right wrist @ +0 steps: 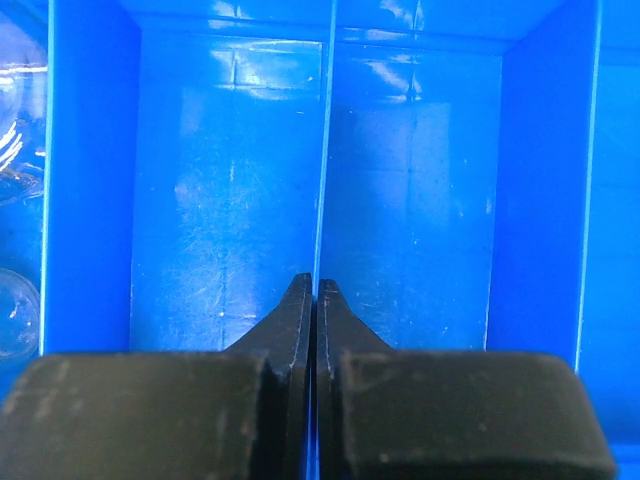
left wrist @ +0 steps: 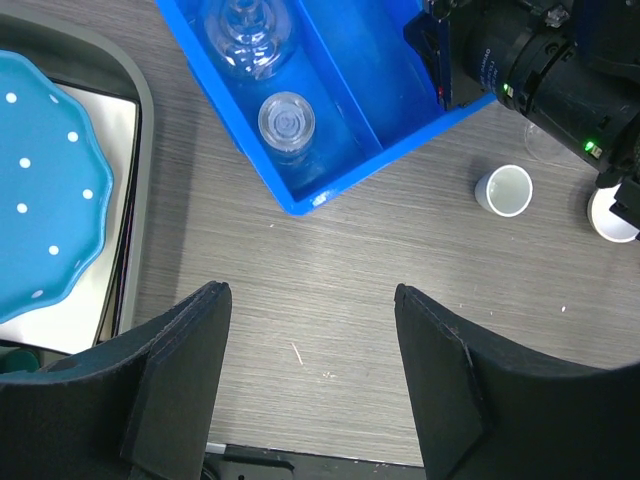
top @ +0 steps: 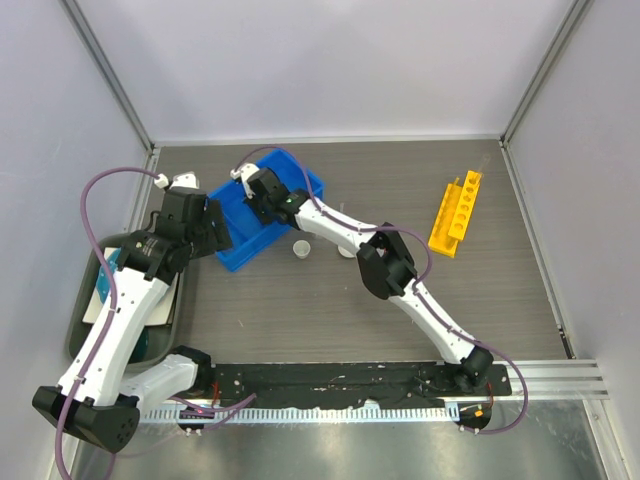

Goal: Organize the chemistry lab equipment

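Note:
A blue bin (top: 240,250) sits at the back left of the table. My right gripper (top: 262,192) reaches down into it. In the right wrist view the right gripper (right wrist: 313,287) is shut on the bin's thin middle divider (right wrist: 324,140). Clear glass pieces (left wrist: 287,121) lie in the bin's left compartment, with a larger glass flask (left wrist: 245,30) behind them. A small white cup (left wrist: 503,190) and a white round dish (left wrist: 612,217) stand on the table right of the bin. My left gripper (left wrist: 310,330) hangs open over bare table in front of the bin. The yellow holed rack (top: 455,212) lies at the back right.
A grey tray (left wrist: 145,150) at the left edge holds a teal dotted plate (left wrist: 45,190). The right arm's wrist (left wrist: 545,70) crosses over the bin's right end. White walls and metal posts enclose the table on three sides.

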Controlling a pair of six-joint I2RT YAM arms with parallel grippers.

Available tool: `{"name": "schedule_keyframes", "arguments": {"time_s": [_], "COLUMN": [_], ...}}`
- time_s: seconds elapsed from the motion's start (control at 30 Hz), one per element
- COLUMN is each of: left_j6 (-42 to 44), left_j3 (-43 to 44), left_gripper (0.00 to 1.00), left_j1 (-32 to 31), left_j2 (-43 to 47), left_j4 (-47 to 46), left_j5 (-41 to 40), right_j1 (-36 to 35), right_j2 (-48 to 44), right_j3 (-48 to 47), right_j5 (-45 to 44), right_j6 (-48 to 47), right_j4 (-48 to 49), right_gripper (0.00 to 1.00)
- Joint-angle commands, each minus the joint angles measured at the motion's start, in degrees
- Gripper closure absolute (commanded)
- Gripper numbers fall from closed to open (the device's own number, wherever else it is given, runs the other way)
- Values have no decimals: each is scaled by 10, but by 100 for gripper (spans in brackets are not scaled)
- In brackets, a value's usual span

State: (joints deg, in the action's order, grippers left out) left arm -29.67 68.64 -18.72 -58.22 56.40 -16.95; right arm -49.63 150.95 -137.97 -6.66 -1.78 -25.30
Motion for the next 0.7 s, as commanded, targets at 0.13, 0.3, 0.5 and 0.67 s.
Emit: {"name": "schedule_keyframes", "arguments": {"time_s": [0.13, 0.3, 0.5, 0.67], "left_j6": [11, 15, 17, 21], "left_j3": [23, 35, 44, 51], "left_gripper": [29, 29, 29, 30], "left_j1": [4, 3, 3, 4], "left_j2": [7, 5, 6, -2], "left_j4": [-2, 8, 13, 15], "left_j5": [-3, 2, 10, 10], "right_j1": [0, 2, 16, 27], "right_j2": [-36, -38, -50, -65], "right_j3": [62, 68, 87, 113], "right_j5": [106, 141, 198, 269], "right_j6": [-122, -167, -215, -284], "right_j4": [-14, -43, -74, -108], "right_gripper": [99, 99, 99, 99]}}
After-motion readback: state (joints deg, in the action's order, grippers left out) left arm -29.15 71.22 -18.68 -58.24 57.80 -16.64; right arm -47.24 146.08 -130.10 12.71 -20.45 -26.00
